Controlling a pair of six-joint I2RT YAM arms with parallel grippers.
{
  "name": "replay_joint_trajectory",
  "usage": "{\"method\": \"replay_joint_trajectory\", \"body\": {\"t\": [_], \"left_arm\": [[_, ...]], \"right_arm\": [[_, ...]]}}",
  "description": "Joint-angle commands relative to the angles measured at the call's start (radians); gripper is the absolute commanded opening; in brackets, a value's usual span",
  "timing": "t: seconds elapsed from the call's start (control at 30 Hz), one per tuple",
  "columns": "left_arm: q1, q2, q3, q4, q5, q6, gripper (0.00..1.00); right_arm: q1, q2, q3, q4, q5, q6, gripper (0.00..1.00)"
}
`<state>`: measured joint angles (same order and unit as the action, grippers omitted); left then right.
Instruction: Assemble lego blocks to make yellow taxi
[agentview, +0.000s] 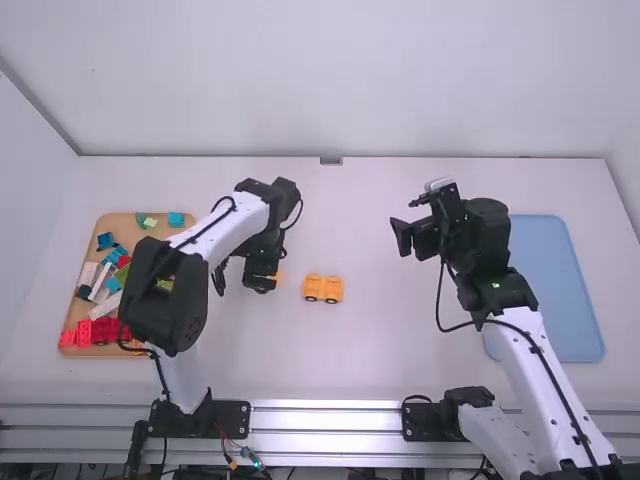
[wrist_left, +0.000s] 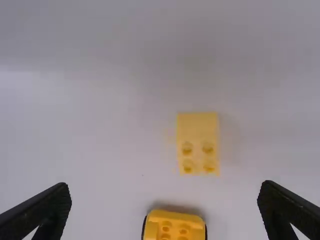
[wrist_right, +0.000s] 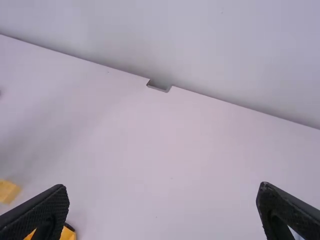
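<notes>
My left gripper (agentview: 240, 284) hangs over the table left of the middle, partly covering a small yellow block (agentview: 278, 277). In the left wrist view the left gripper (wrist_left: 165, 207) is open, with the pale yellow studded block (wrist_left: 198, 142) beyond its fingertips and the orange-yellow wheeled base (wrist_left: 175, 226) between and below them. That base (agentview: 323, 289) stands on the table right of the small block. My right gripper (agentview: 405, 236) is held right of the middle; its fingers are wide apart in the right wrist view, where the gripper (wrist_right: 162, 210) has the yellow block (wrist_right: 8, 191) off to one side.
A wooden tray (agentview: 112, 222) of mixed loose blocks, among them red, white, blue and green ones, lies at the left, partly behind the left arm. At the right, a blue tray (agentview: 565, 290) sits beyond the right arm. The table's far edge meets a white wall.
</notes>
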<state>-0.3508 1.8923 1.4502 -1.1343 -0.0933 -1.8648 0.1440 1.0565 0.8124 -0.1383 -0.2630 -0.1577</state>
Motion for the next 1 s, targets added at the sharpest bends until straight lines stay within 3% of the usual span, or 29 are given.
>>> {"method": "replay_joint_trajectory", "body": {"t": [0.0,0.03,0.17,0.33,0.43,0.57,0.77,0.9,0.97], "left_arm": [[-0.002,-0.010,0.097,-0.032,-0.163,0.319,0.85],[-0.002,-0.010,0.110,-0.032,-0.180,0.367,0.86],[-0.002,-0.010,0.230,-0.016,-0.319,1.014,0.99],[-0.002,-0.010,0.268,0.024,-0.444,1.715,0.99],[-0.003,-0.010,0.260,0.088,-0.439,1.949,0.99],[0.026,-0.013,0.248,0.201,-0.147,2.383,0.99],[0.163,-0.023,0.240,0.167,0.520,2.941,0.99],[0.270,-0.020,0.163,0.150,0.834,3.214,0.99],[0.297,-0.020,0.121,0.153,0.896,3.291,0.99]], "right_arm": [[0.001,-0.002,0.039,-0.001,-0.006,0.003,0.99],[0.001,-0.002,0.039,-0.001,-0.006,0.003,0.99],[0.001,-0.002,0.039,-0.001,-0.006,0.003,0.99],[0.001,-0.002,0.039,0.001,-0.006,0.003,0.99],[0.001,-0.002,0.039,0.001,-0.006,0.003,0.99],[0.001,-0.005,0.039,0.001,-0.006,0.003,0.99],[0.001,-0.006,0.039,0.001,-0.006,0.001,0.99],[0.001,-0.002,0.039,-0.002,-0.007,0.004,0.99],[0.001,0.001,0.039,-0.003,-0.010,0.003,0.99]]}}
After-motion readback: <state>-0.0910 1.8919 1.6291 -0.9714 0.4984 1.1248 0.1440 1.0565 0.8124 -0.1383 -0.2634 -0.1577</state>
